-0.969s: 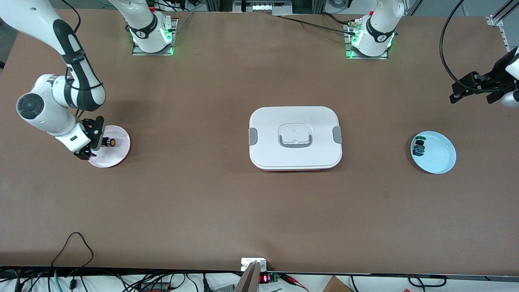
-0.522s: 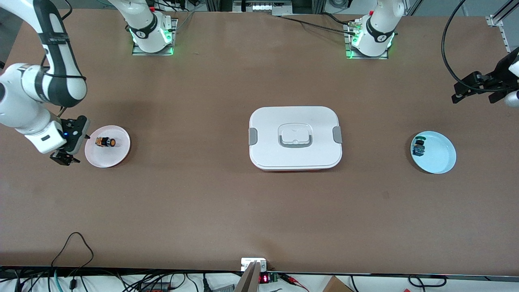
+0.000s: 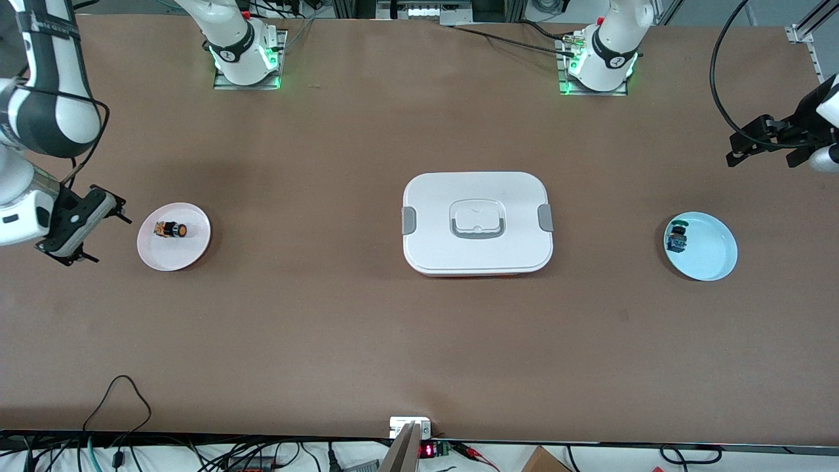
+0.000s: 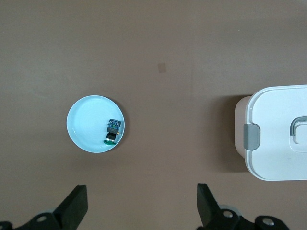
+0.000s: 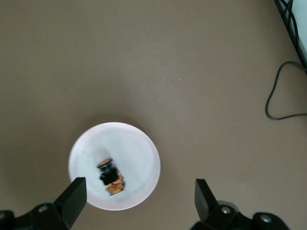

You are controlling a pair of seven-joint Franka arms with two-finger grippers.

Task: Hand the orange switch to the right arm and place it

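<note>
Your right gripper [image 3: 82, 224] hung with its fingers spread wide and nothing between them, over bare table beside the pink plate [image 3: 195, 252] at the right arm's end of the table. You could read that as a gripper done with its load: the orange switch [image 3: 171, 230] lay on that plate, touched by nothing, so the placing looked finished. In the right wrist view the two fingertips [image 5: 72, 196] stood far apart, with the pink plate [image 5: 139, 148] and the orange switch [image 5: 111, 177] between them and well below.

Your left gripper [image 3: 760, 141] waited over the table edge at the left arm's end, fingers also spread and empty, as its wrist view showed [image 4: 139, 211]. It had no job at that moment, and it sat clear of the pale blue plate [image 3: 718, 252], which held the blue-bodied switch with a green cap [image 3: 678, 239]. A white lidded container [image 3: 477, 223] sat shut mid-table between the two plates, well apart from both.

As for how your switch lay: it rested on its side, not upright on its base. Its long axis ran roughly along the table's length, with the round orange cap toward the container and the tan-orange rear toward the right gripper. It sat off the plate's centre, toward the plate's edge that was farther from the front camera. Lying flat like that, it seemed unlikely to roll off the rim.
</note>
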